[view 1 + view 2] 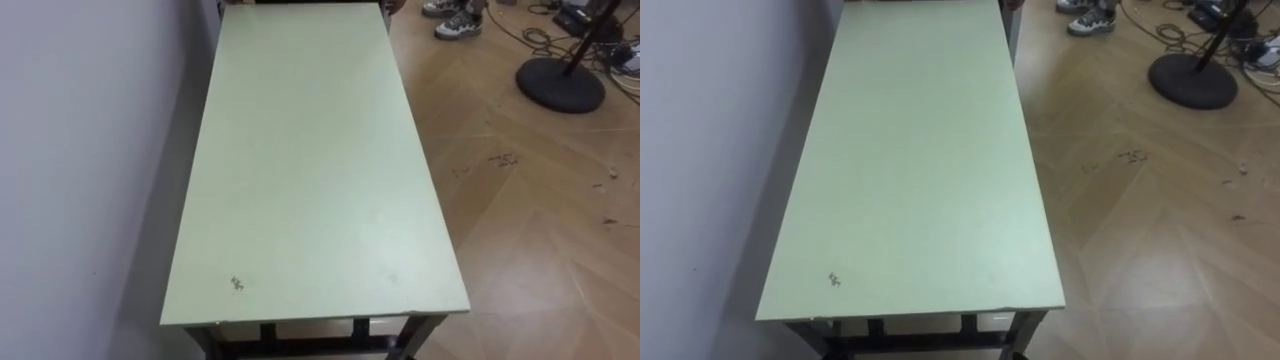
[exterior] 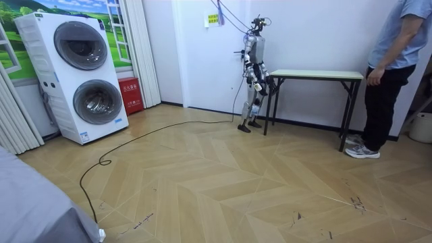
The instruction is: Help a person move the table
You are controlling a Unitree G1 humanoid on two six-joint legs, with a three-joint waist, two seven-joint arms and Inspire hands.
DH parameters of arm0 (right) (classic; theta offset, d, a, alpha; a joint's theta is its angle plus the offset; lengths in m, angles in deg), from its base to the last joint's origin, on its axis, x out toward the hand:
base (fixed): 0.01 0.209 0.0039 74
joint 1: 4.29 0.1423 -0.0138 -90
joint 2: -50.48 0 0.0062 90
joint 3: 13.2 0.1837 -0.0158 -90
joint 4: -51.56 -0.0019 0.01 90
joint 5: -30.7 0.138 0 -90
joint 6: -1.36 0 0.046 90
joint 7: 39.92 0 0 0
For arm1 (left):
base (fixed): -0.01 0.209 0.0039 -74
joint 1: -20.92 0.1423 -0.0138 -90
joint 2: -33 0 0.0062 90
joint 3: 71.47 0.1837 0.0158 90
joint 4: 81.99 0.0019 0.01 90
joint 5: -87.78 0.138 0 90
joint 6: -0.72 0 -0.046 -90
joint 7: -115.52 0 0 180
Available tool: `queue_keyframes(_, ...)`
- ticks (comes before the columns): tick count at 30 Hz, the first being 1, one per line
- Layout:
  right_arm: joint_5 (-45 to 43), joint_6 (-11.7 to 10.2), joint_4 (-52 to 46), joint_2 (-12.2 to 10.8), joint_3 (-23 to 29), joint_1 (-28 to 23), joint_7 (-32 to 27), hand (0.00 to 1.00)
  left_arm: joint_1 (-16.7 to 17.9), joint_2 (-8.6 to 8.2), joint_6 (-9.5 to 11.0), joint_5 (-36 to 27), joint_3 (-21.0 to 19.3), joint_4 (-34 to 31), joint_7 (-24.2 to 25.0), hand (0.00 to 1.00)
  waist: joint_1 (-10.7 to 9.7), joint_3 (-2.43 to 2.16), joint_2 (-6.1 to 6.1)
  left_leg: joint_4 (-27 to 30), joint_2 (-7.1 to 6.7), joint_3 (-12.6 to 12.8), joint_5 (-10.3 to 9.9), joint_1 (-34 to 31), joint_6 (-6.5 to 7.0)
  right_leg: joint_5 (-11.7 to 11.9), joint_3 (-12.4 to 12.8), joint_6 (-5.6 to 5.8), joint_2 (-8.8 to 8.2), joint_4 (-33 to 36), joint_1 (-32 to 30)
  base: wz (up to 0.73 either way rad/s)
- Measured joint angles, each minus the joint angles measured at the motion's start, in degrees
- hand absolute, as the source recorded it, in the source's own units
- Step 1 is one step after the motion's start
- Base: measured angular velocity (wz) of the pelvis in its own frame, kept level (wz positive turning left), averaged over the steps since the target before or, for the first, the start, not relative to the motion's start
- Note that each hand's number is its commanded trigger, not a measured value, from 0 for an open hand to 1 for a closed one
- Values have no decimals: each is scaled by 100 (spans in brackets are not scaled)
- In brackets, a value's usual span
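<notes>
A white wall [image 1: 80, 150] runs along 9 o'clock. Just beside it stands the pale green table [image 1: 310, 150], stretching from 6 to 12 o'clock on dark legs. The robot stands at the near short end. A person [image 2: 395, 67] stands at the far end (grey shoes [image 1: 457, 24] at 1 o'clock). A round black stand base [image 1: 560, 84] sits at 2 o'clock. The right hand [image 2: 263, 86] hangs low by the near end; I cannot tell whether it grips anything.

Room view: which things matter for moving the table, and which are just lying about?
For the job: table; person standing at its far end.
Lying about: stacked washing machines; red box; cable on the floor.
</notes>
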Motion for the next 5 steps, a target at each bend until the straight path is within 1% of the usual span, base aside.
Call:
queue_keyframes(1, 3, -2, 152, -24, 68, 15, -74, 0, 14, -1, -1, 59, -76, 103, -121, 0, -6, -17, 6, -36, -6, -1, -3, 59, 3, 0, 4, 0, -2, -48, 58, 0)
queue_keyframes(3, -12, 3, 316, -36, 125, 29, -219, 0, 171, -15, -5, 191, -224, 179, -307, 0, 3, -9, -7, -49, -6, -8, -3, 72, 3, 0, -3, 0, -2, -46, 70, 2)
queue_keyframes(5, -59, 9, 552, -43, 122, 25, -392, 0, 252, -68, -4, 444, -420, 375, -546, 0, 29, -5, -25, -48, -4, -12, -5, 60, 3, 0, -109, 0, -5, -48, 68, 6)
